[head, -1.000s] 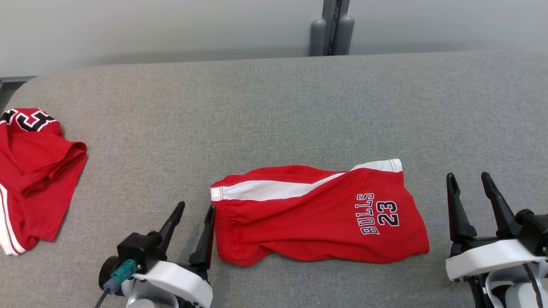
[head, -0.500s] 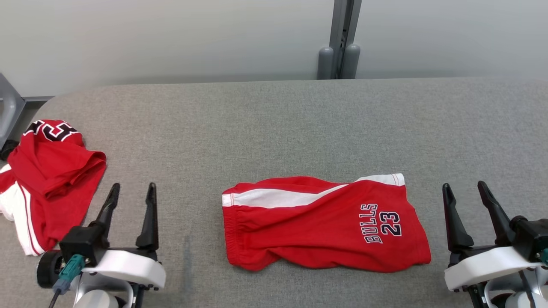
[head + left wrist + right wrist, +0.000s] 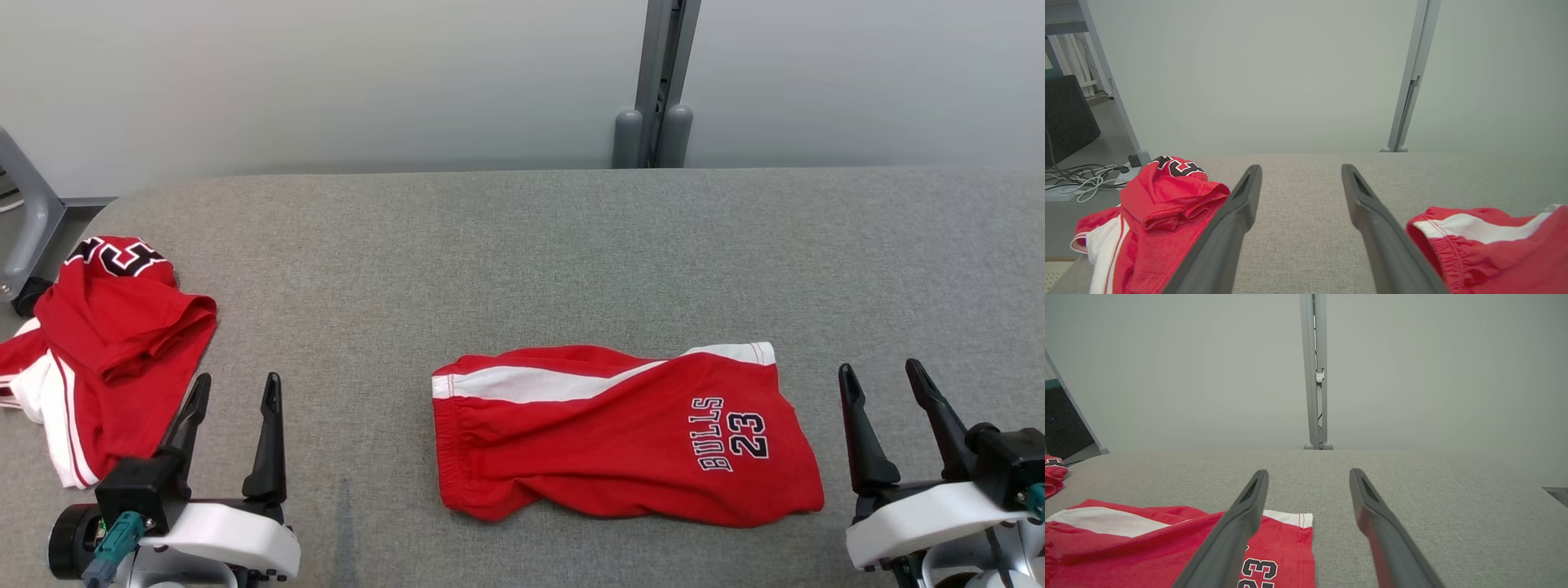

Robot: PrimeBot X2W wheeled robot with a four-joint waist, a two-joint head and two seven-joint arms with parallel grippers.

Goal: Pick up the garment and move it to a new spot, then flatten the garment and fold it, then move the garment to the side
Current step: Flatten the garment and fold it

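Now the Bulls shorts [image 3: 620, 445] are lying folded on the table [image 3: 522, 261], so the left gripper [image 3: 237, 380] and right gripper [image 3: 879, 367] are waiting beside them, fingers [image 3: 268, 433] apart, empty.

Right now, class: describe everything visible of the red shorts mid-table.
The shorts lie folded and mostly flat on the grey table, waistband to the robot's left. Red jersey-like fabric, white stripe along the far edge, gathered elastic waist, dark "BULLS 23" near the right hem, wrinkles along the near edge. Nothing else touches them.

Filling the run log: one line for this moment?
left gripper open | right gripper open | shorts folded, ungripped | second garment far left
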